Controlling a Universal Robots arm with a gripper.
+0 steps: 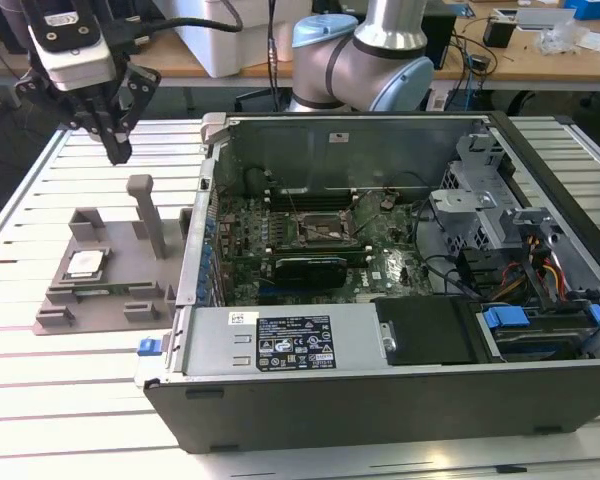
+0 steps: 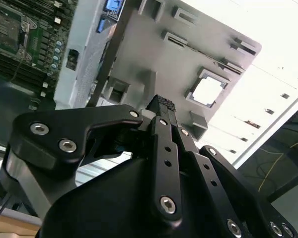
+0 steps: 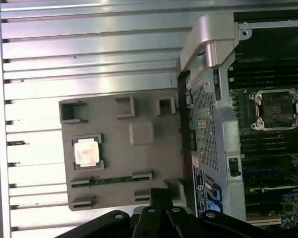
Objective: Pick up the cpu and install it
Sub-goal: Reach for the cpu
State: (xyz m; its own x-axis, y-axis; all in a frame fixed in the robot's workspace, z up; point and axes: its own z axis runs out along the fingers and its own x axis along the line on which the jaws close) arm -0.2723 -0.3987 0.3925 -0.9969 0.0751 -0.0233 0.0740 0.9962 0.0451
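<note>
Over the slatted table [image 1: 40, 400], the gripper [image 1: 118, 152] hangs with fingers pinched together, gripping nothing. Cpu [image 1: 85, 265] lies flat in a recess of the grey tray [image 1: 120, 262], well apart from the gripper. Open computer case [image 1: 280, 400] stands just beside the tray, motherboard socket [image 1: 325, 232] inside.

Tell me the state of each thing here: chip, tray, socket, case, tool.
computer case: on its side, open.
socket: looks empty.
grey tray: flat on the slatted table, beside the computer case.
cpu: lying flat in the grey tray, not grasped.
tool: shut, holding nothing, above the grey tray.
</note>
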